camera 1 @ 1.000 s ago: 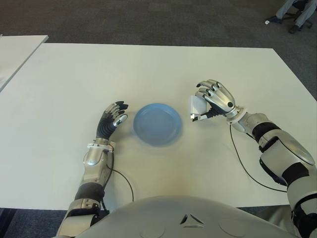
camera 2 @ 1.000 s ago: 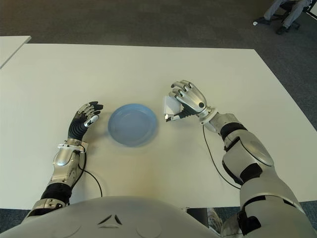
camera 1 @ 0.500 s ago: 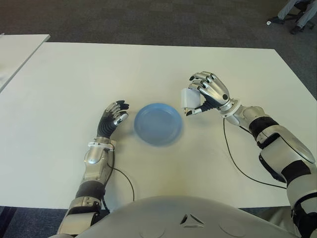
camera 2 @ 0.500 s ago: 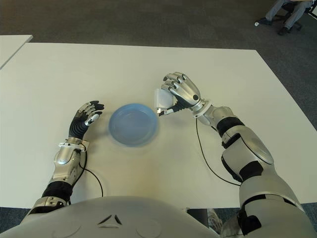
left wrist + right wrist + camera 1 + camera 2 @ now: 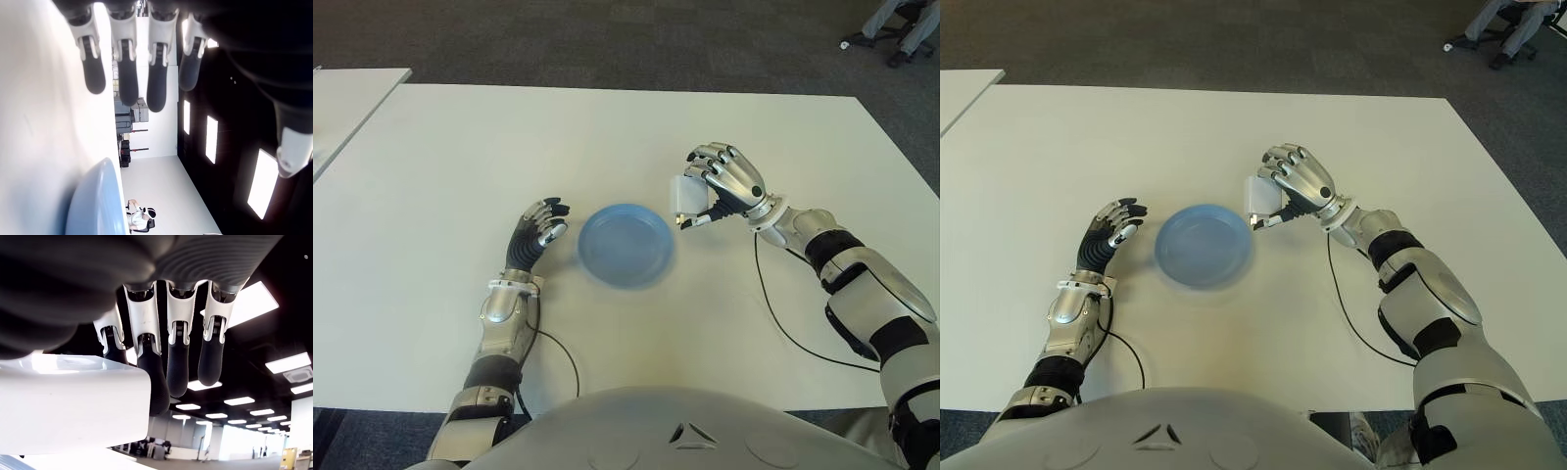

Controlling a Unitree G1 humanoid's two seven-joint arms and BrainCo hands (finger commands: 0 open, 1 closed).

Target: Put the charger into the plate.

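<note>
My right hand [image 5: 710, 196] holds the white charger [image 5: 681, 195] lifted above the table, just right of the blue plate [image 5: 625, 245]. Its fingers [image 5: 159, 377] curl over the white block [image 5: 68, 406] in the right wrist view. The round, shallow plate lies on the white table [image 5: 607, 137] near the middle. My left hand [image 5: 536, 230] shows at the plate's left side with relaxed fingers [image 5: 122, 68] holding nothing; the plate's rim [image 5: 95, 205] appears in its wrist view.
A thin black cable [image 5: 783, 323] runs along the table from the right wrist. A second white table [image 5: 342, 98] stands at the far left. A person's legs and a chair [image 5: 896, 29] show on the dark carpet at the far right.
My right hand has carried the charger up and to the left, from farther right of the plate to close by its right edge. The left hand has stayed where it was.
</note>
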